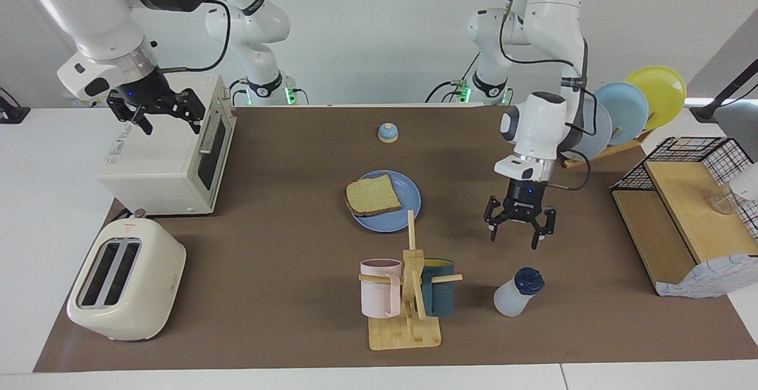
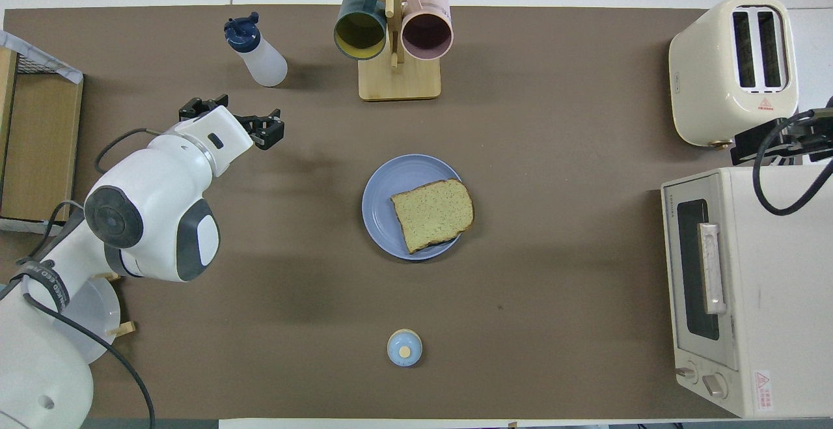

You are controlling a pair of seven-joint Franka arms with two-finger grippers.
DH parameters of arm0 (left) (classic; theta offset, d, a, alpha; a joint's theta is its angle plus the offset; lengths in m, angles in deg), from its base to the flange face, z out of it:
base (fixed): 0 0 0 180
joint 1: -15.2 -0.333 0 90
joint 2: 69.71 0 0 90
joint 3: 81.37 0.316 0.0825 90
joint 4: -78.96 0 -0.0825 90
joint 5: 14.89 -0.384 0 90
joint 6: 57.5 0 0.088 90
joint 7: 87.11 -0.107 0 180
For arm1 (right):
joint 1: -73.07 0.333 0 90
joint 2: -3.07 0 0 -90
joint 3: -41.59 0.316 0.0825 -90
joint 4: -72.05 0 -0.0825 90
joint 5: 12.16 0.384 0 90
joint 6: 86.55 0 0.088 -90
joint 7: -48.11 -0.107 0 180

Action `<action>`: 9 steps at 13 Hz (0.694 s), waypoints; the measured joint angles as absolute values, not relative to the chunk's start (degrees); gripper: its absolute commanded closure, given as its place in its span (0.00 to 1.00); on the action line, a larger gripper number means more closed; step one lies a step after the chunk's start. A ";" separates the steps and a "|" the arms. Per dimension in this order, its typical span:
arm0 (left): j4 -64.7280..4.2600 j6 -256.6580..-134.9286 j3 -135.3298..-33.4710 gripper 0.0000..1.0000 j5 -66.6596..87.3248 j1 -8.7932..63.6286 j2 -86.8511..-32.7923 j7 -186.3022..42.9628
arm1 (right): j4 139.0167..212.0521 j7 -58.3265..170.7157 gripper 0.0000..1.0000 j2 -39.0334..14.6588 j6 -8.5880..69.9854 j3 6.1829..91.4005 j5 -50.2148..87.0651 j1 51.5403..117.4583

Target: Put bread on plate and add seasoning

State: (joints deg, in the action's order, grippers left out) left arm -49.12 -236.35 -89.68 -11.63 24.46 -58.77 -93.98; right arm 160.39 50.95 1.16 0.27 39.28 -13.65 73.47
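My left gripper (image 1: 520,231) hangs in the air with its fingers spread wide and nothing between them, over bare table (image 1: 284,242) toward my left arm's end. The seasoning (image 1: 516,292), a whitish bottle with a dark blue cap, stands free on the table, farther from me than the spot under that gripper and well clear of the fingers. It sits beside the wooden mug tree (image 1: 408,295), which carries a pink mug (image 1: 379,288) and a dark teal mug (image 1: 439,288).

The bread (image 1: 373,196) lies flat on the plate (image 1: 407,202) at the middle of the table, its crust overhanging the rim on the side toward my right arm's end. A small blue-domed bell (image 1: 388,133) sits nearer to me than the plate.

My right gripper (image 1: 159,112) waits over the top of the toaster oven (image 1: 172,159) at my right arm's end, its fingers likewise apart and empty. The cream toaster (image 1: 127,280) stands farther from me than the oven.

At my left arm's end, grey, light-blue and yellow plates (image 1: 636,106) stand upright in a rack, beside a wire-sided wooden shelf (image 1: 681,212).
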 measured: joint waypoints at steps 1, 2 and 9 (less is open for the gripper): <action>-50.21 -234.92 -89.70 0.00 -11.63 26.48 -60.75 -90.92 | 160.39 50.95 0.00 1.16 0.27 39.28 -13.65 73.46; -50.54 -232.10 -89.73 0.00 -11.63 28.46 -62.49 -88.21 | 160.39 50.95 0.00 1.16 0.27 39.28 -13.65 73.46; -39.83 -192.80 -89.20 0.00 -11.61 31.22 -75.74 -83.40 | 160.39 50.95 0.00 1.16 0.27 39.28 -13.65 73.46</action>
State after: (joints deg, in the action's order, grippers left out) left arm -39.83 -192.80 -89.20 -11.61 31.22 -75.74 -83.40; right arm 160.39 50.95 1.16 0.27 39.28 -13.65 73.46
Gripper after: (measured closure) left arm 0.000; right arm 0.000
